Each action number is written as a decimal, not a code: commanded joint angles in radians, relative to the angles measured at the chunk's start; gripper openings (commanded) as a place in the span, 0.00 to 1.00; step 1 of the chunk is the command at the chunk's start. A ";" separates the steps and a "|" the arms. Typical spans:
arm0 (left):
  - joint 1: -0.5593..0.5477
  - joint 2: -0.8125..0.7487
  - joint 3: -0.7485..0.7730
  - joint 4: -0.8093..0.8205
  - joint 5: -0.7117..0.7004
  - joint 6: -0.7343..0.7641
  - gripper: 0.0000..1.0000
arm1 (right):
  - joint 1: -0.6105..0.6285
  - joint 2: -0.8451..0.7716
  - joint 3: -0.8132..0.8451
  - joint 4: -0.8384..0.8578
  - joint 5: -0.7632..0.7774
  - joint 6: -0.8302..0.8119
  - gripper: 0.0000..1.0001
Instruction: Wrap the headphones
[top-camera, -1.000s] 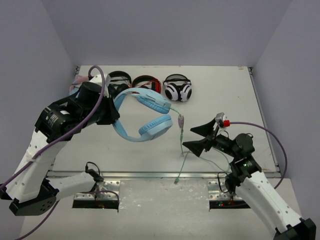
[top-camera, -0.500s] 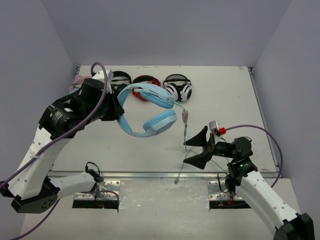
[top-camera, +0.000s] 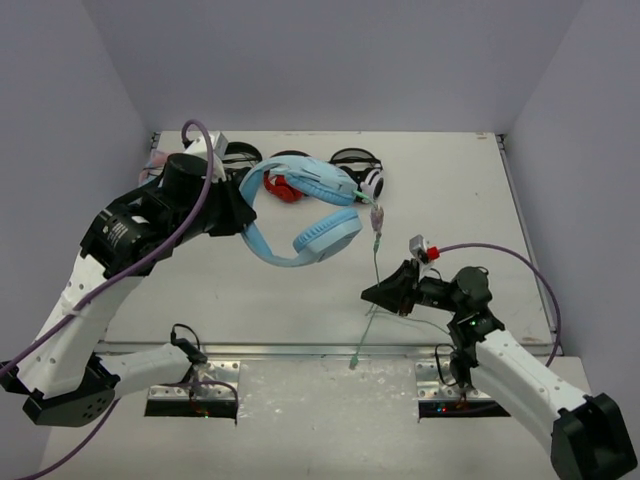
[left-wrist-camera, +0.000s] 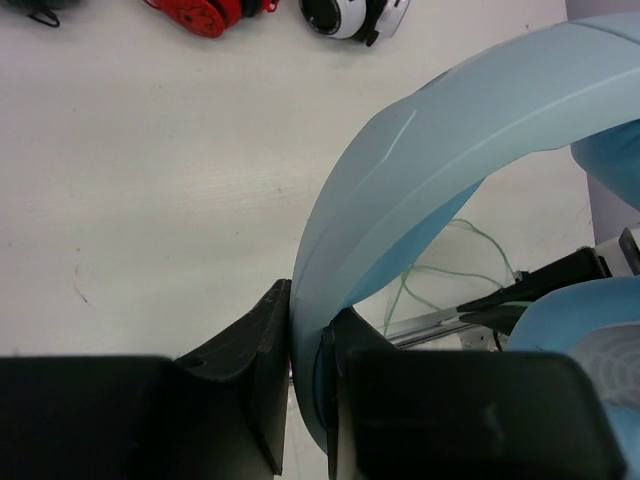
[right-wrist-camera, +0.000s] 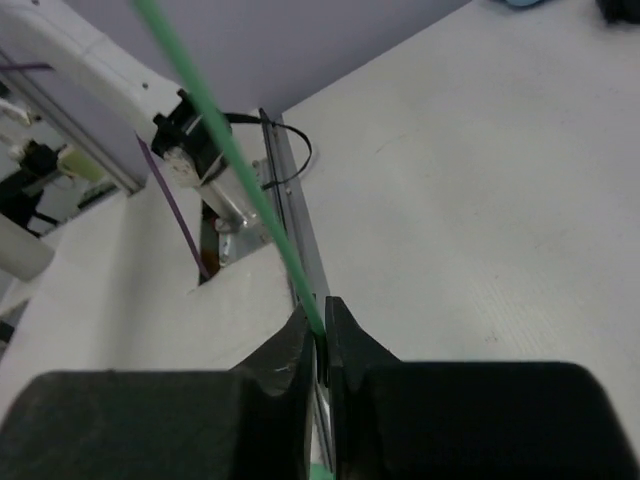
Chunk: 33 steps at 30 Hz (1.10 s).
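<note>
**Inspector:** Left gripper (left-wrist-camera: 308, 335), condition?

**Examiner:** Jaws clamped on the blue headband (left-wrist-camera: 420, 150) of the headphones (top-camera: 328, 232). The set is held up off the table (top-camera: 450, 200), over its rear left part, ear cups out to the gripper's right. From overhead it overlaps the red pair (top-camera: 283, 188) and the white-and-black pair (top-camera: 372, 182) at the back.

**Inspector:** Right gripper (right-wrist-camera: 318, 332)?

**Examiner:** Jaws narrow, pinched on the pale-green cable (top-camera: 376, 262). The cable runs down from the upper ear cup to that grip. Below it the cable trails past the table's near edge.
</note>
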 joint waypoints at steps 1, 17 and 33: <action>-0.006 -0.012 -0.003 0.115 -0.083 -0.030 0.00 | 0.010 -0.035 0.101 -0.076 0.133 -0.090 0.02; -0.019 -0.038 -0.470 0.401 -0.218 0.261 0.00 | 0.010 -0.137 0.607 -0.919 0.918 -0.481 0.01; -0.147 0.128 -0.522 0.503 -0.172 0.298 0.00 | 0.481 0.365 0.908 -1.157 0.775 -0.833 0.01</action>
